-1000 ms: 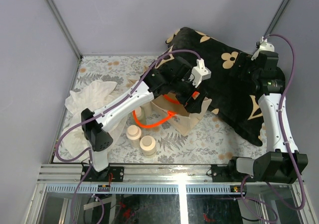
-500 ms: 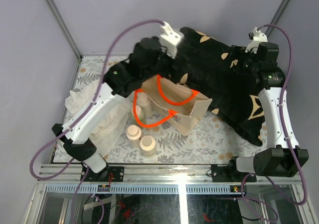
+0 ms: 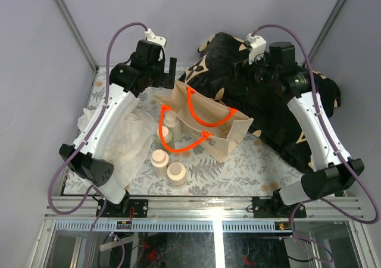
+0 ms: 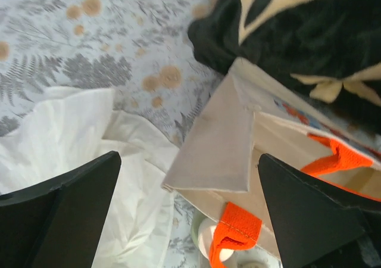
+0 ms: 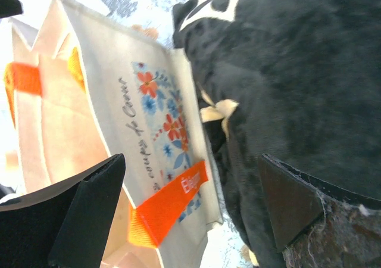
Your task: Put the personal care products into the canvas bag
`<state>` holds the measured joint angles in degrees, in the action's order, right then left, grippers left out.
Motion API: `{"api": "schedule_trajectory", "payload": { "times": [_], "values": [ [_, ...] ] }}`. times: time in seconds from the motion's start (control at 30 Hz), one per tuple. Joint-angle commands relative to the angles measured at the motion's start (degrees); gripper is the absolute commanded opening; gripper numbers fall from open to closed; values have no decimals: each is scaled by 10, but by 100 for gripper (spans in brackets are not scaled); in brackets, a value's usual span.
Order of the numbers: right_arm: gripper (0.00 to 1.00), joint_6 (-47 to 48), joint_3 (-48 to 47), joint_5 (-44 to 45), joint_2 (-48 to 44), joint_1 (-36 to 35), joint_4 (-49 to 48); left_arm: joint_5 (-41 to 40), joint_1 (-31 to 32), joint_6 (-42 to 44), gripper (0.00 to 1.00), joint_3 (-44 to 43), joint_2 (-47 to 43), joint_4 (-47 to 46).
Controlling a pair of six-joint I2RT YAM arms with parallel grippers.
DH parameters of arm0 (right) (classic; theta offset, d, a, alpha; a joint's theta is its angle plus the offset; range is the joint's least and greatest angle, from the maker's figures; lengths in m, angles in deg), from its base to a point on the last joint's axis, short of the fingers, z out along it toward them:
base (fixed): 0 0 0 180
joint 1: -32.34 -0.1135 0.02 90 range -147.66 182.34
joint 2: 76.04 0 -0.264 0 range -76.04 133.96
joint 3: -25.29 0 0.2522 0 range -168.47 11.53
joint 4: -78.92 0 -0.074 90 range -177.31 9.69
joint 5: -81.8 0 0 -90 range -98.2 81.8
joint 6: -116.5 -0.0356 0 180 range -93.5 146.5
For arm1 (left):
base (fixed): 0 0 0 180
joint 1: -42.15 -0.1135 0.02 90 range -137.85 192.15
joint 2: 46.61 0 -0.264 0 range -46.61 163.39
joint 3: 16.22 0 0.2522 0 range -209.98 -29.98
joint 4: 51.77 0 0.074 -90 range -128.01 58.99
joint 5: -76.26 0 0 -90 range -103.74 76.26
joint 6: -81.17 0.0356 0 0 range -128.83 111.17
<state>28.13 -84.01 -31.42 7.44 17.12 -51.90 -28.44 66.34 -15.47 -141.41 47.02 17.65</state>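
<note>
**Ana:** What are the jaws doing?

**Ben:** The left gripper [image 4: 189,161] has its jaws wide apart and holds nothing. The right gripper [image 5: 190,161] is wide apart too, with nothing in it.

**Ana:** What shows between them?

**Ben:** In the left wrist view, a corner of the bag [image 4: 214,143] sits in the middle of the frame. In the right wrist view, the bag's printed side fills the left half.

**Ana:** Any words on it?

**Ben:** Yes. There are red, orange and blue flowers [image 5: 161,110] with a line of curly writing [image 5: 138,143] beside them. It is tipped sideways, so I can't read it for sure. One word may be "Grow". An orange strap [image 5: 169,199] at the lower middle has a white word starting with "E". The rest is too small.

**Ana:** What is in the bag?

**Ben:** From above it stands open in the middle of the frame. I see only its inside wall, so I cannot tell.

**Ana:** Where are the bottles [image 3: 176,174]?

**Ben:** On the table [image 3: 238,167], left of the bag. Two with cream caps stand at the lower middle. Two more stand inside an orange handle [image 3: 178,149] loop, just beside the bag.

**Ana:** Anything else?

**Ben:** A plastic bag [image 3: 128,140] lies at the left. A black cloth [image 3: 280,119] lies at the upper right, behind the bag.
</note>
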Motion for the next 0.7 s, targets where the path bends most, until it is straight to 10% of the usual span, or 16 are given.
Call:
{"api": "schedule_trajectory", "payload": {
  "times": [0.0,0.4,0.67],
  "values": [
    [100,32,-31,2,12,-45,36,76,3,-5,100,42,-33,-17],
    [100,25,-34,35,46,-98,39,146,4,-9,99,149,-37,-101],
    [99,-1,-67,17,70,-112,48,147,3,-2,17,115,35,-129]
  ]
}}
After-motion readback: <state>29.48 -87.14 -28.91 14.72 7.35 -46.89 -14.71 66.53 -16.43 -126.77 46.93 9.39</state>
